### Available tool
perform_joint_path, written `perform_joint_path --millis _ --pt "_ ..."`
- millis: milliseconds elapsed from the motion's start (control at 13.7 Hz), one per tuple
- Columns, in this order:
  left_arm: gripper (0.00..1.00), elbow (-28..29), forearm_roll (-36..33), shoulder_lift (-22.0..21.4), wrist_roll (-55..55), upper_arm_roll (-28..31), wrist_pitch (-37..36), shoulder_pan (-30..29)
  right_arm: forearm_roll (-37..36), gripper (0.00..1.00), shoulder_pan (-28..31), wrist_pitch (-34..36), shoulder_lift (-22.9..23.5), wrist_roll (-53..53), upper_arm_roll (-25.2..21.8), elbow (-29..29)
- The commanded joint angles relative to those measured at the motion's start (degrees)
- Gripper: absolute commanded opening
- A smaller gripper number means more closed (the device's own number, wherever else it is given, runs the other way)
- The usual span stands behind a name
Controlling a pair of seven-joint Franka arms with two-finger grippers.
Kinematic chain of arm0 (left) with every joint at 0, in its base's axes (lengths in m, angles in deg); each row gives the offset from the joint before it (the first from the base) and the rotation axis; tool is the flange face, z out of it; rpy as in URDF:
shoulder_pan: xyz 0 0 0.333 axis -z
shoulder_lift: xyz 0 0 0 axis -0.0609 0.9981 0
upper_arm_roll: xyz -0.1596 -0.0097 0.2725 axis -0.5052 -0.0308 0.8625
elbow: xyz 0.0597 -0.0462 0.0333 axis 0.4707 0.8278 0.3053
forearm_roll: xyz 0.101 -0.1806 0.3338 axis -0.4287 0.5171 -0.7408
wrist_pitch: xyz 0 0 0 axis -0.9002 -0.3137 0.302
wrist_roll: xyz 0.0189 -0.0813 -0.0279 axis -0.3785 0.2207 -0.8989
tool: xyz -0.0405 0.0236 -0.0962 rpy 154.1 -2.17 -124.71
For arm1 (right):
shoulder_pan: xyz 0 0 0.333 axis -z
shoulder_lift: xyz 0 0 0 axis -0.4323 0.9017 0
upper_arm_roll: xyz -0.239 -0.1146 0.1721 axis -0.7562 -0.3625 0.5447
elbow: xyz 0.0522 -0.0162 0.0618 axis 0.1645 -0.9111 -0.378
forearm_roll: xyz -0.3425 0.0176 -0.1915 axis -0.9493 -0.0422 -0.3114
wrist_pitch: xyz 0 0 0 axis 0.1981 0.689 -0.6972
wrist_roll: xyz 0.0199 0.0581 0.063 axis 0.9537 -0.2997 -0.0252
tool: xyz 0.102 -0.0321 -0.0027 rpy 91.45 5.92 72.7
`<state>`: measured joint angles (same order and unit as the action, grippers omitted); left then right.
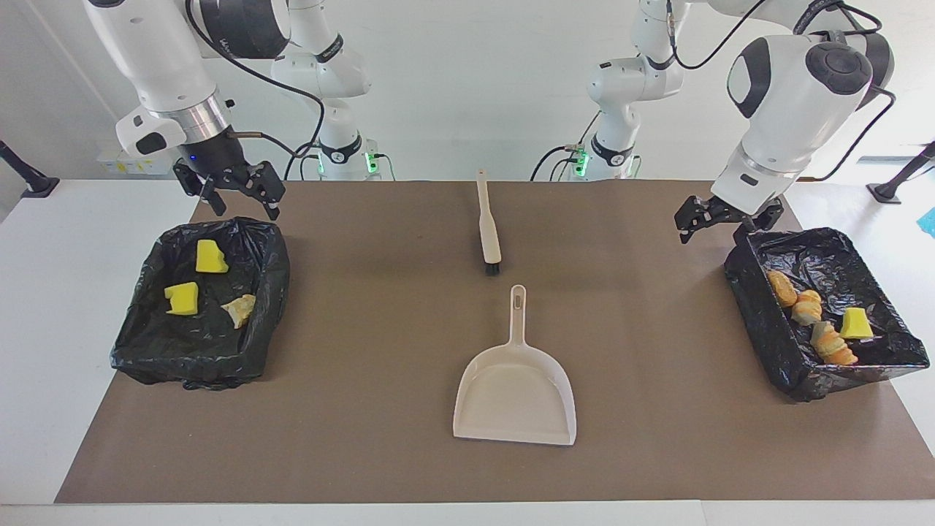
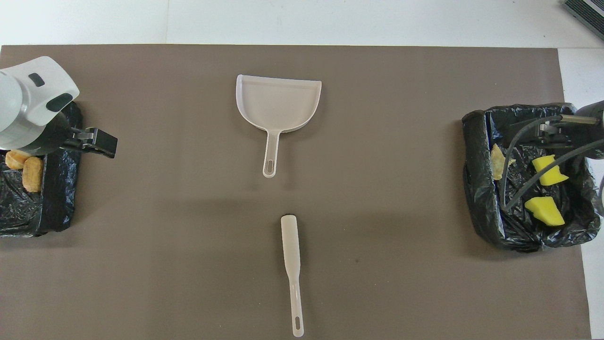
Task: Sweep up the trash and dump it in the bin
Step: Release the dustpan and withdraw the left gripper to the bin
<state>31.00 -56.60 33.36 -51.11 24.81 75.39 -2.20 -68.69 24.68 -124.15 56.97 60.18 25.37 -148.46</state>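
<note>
Facing view: my left gripper (image 1: 720, 219) hangs wide open and empty over the corner of the bin (image 1: 887, 277) at the left arm's end; my right gripper (image 1: 232, 191), also spread and empty, waits over the other bin (image 1: 270, 248). All 7 trash scraps (image 1: 824, 321) lie in the 2 bins. The dustpan (image 1: 515, 394) and the brush (image 1: 488, 230) rest mid-mat. Retreating well means lifting clear of the liners. No legible writing.
</note>
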Motion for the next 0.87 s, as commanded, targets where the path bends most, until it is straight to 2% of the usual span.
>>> perform_joint_path --millis 0,510,801 --pt "1.0 4.4 1.35 -3.91 3.15 -0.36 1.3 -2.65 -0.1 1.0 0.58 -0.56 -1.29 -1.36 0.37 -1.46" --pt "1.0 0.71 1.44 -3.3 2.36 -0.45 -0.81 -2.57 -0.1 1.0 0.58 -0.56 -1.29 -1.36 0.28 -1.46" --pt "1.0 0.53 1.44 -4.09 2.45 0.24 -1.25 -1.7 -0.1 1.0 0.58 -0.56 -1.29 -1.36 0.37 -1.46"
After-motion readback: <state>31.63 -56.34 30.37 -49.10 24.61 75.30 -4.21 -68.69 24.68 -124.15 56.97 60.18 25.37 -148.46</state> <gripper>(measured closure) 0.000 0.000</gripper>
